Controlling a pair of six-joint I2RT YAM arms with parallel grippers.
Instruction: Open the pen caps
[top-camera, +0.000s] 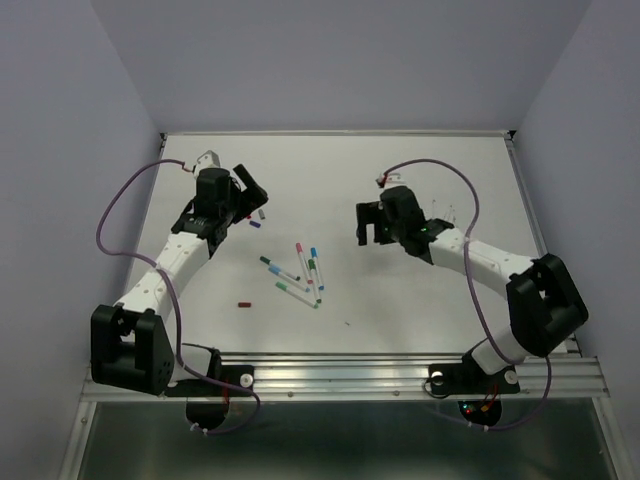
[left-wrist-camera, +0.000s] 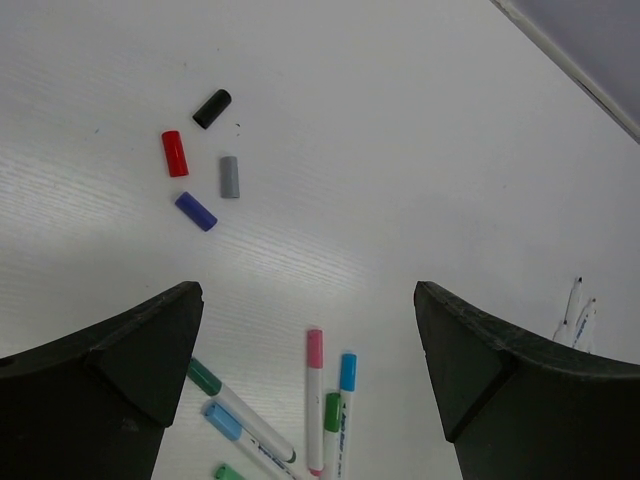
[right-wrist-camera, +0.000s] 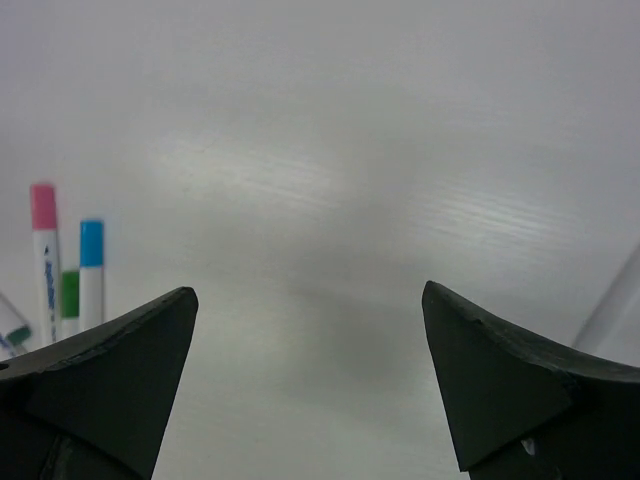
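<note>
The left end effector (left-wrist-camera: 308, 296) and right end effector (right-wrist-camera: 309, 292) both gape wide, gripping nothing. At the left one's 11 o'clock, loose and flat on the table (left-wrist-camera: 400, 150) — red cap (left-wrist-camera: 175, 153) and grey cap (left-wrist-camera: 230, 176) along 12–6, black cap (left-wrist-camera: 212, 108) along 2–8, blue cap (left-wrist-camera: 196, 211) along 10–4. At 6, the pink cap (left-wrist-camera: 315, 348) sits on its pen (left-wrist-camera: 315, 420), pointing to 12.

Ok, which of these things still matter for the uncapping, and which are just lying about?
For the job: pink cap, sky-blue cap, green cap, dark green cap, all still on pens.
Lying about: loose black cap, red cap, grey cap, dark blue cap, capless pens.
</note>
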